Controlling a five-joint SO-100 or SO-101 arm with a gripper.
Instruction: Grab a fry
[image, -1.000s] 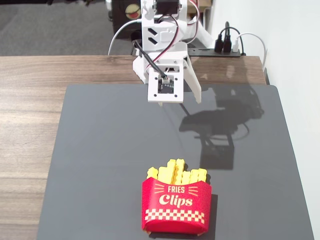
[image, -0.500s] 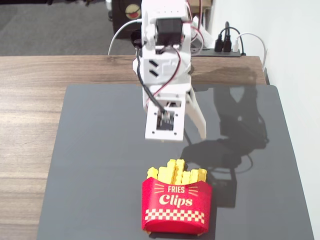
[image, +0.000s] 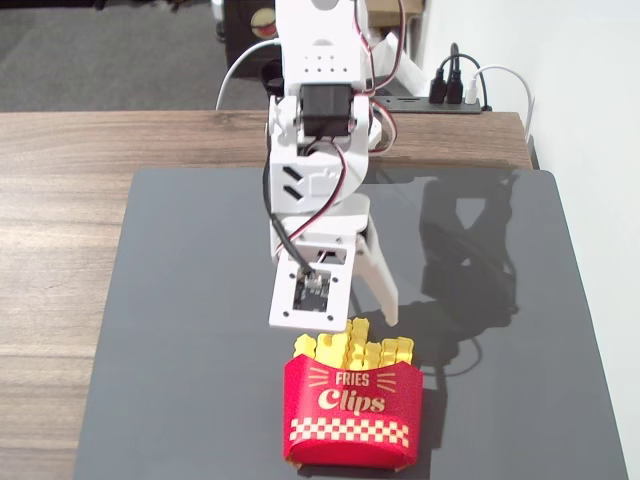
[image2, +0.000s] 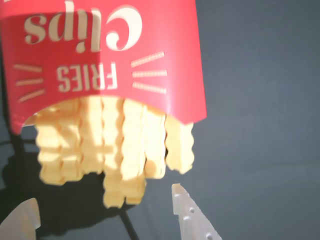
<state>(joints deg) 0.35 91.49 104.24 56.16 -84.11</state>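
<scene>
The wrist view showed the white two-finger gripper (image2: 105, 212) spread wide, empty, just short of the tallest wavy yellow plastic fry (image2: 122, 170) in the red cardboard carton (image2: 105, 55).

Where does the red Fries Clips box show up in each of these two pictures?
Fixed view: the red carton lies on its back at the bottom centre, on the grey mat.
Wrist view: the carton fills the top left, lettering upside down.
Shared landmark: the yellow fries sticking out of it.
</scene>
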